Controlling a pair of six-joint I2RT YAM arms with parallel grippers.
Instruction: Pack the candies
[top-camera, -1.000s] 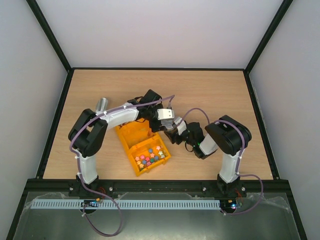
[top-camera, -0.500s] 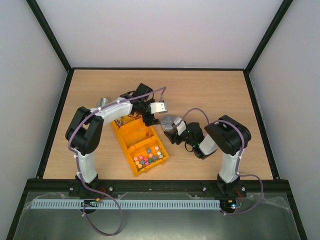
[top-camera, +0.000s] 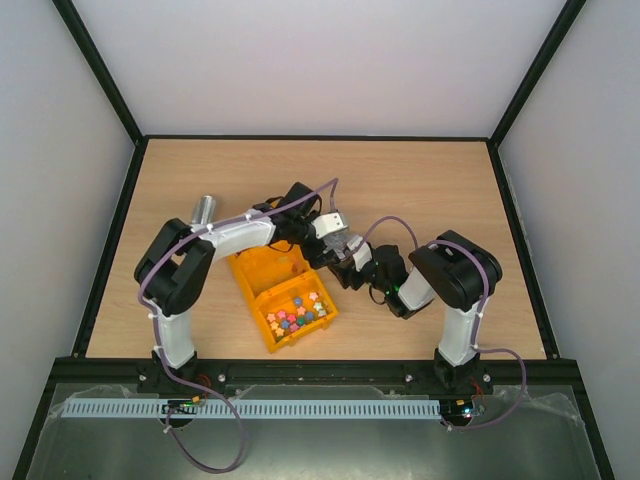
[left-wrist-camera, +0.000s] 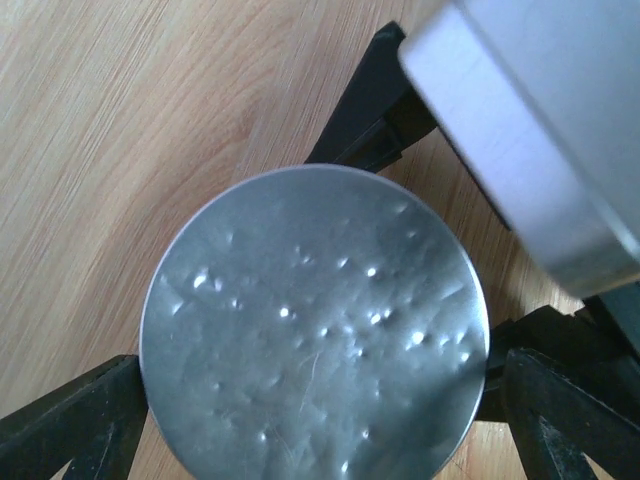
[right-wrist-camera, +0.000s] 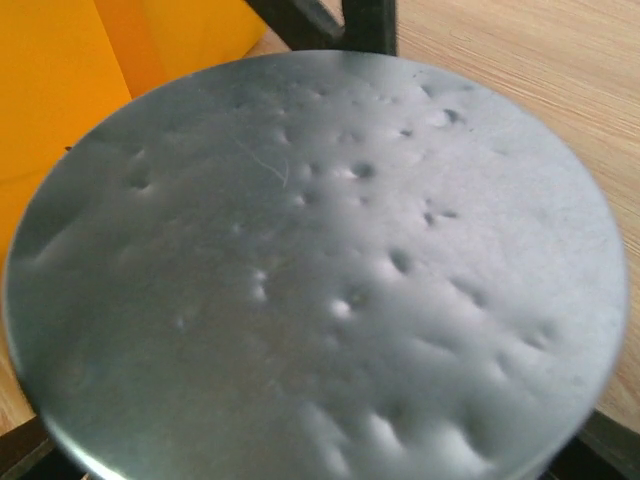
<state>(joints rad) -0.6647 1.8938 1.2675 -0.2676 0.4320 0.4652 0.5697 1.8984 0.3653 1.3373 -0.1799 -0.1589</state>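
The candies (top-camera: 297, 313) are small colourful pieces lying in the front compartment of an open orange box (top-camera: 262, 275). A round, dimpled metal tin (top-camera: 347, 243) is held just right of the box, above the table. My right gripper (top-camera: 352, 262) is shut on it, and it fills the right wrist view (right-wrist-camera: 320, 260). My left gripper (top-camera: 338, 238) is open at the tin from the other side. In the left wrist view its fingers (left-wrist-camera: 70, 425) stand on either side of the tin (left-wrist-camera: 315, 330). No candy shows in either wrist view.
A second metal cylinder (top-camera: 204, 208) lies on the wooden table left of the box. The orange box also shows in the right wrist view (right-wrist-camera: 60, 90). A pale grey block (left-wrist-camera: 540, 130) crosses the top right of the left wrist view. Black frame rails edge the table.
My left gripper swung left, away from the tin, half a second ago and is now back at it. The right gripper has kept hold of the tin in place.
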